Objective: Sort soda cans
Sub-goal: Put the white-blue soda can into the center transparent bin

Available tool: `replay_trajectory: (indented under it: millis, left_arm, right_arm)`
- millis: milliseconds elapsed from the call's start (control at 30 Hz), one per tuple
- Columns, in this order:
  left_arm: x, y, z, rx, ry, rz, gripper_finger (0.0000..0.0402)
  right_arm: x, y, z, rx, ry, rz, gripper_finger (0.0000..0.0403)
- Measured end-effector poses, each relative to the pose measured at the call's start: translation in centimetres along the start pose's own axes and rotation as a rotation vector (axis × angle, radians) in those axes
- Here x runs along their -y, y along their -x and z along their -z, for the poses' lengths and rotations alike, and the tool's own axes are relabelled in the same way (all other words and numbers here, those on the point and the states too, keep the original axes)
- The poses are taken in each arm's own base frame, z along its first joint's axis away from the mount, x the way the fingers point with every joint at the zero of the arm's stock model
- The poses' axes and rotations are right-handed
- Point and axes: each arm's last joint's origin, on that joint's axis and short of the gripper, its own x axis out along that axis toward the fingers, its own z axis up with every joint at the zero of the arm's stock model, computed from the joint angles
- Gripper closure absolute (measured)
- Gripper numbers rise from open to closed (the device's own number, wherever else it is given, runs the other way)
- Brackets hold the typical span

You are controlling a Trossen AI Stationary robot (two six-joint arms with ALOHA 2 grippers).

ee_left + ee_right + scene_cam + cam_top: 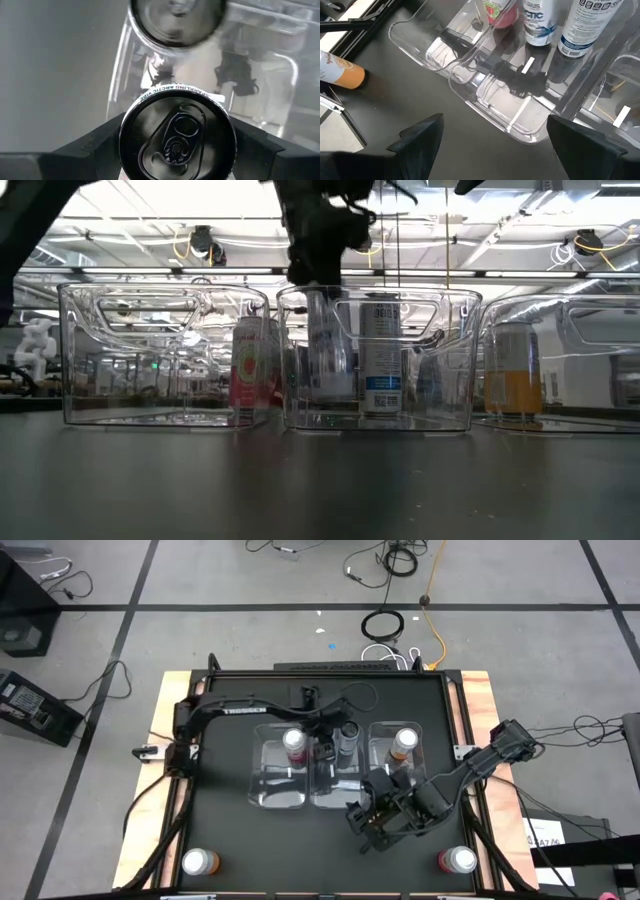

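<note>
Three clear bins stand side by side mid-table. The left bin (278, 775) holds a pink can (250, 370), and the right bin (392, 772) holds an orange can (512, 375). In the middle bin (440, 360) one white-labelled can (381, 355) stands on its base. My left gripper (325, 751) reaches down into this bin, shut on a second dark-topped can (177, 142). My right gripper (500, 142) hovers open over the bare table in front of the middle bin and holds nothing. My left gripper pinches the can between its two fingers, on opposite sides of the wall just below the top rim (124, 146). The fingers (90, 150) come from above, pointing steeply down. The can hangs upright inside the middle bin, its base (330, 395) seemingly a little above the floor.
Two more cans stand near the table's front edge: an orange one (200, 862) at the left and a reddish one (458, 860) at the right. Cables and the arms' bases run along the table's sides. Open tabletop lies in front of the bins.
</note>
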Motion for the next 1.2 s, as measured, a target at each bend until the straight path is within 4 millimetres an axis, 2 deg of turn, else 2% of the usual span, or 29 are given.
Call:
replay_trajectory:
  millis: [233,967,1200]
  left_arm:
    - [-0.9,-1.6,-0.4,-0.009,0.028,-0.028,0.0114]
    - [-1.2,-1.7,-0.5,-0.004,0.082,-0.061,0.0113]
    - [-1.1,-1.7,-0.5,-0.008,0.089,-0.029,0.0079]
  right_arm:
    - [0.0,0.1,0.2,-0.003,-0.003,-0.003,0.0055]
    - [-0.1,0.3,0.5,-0.007,0.021,-0.008,0.0055]
    - [-0.1,0.6,1.0,-0.012,0.037,-0.017,0.0055]
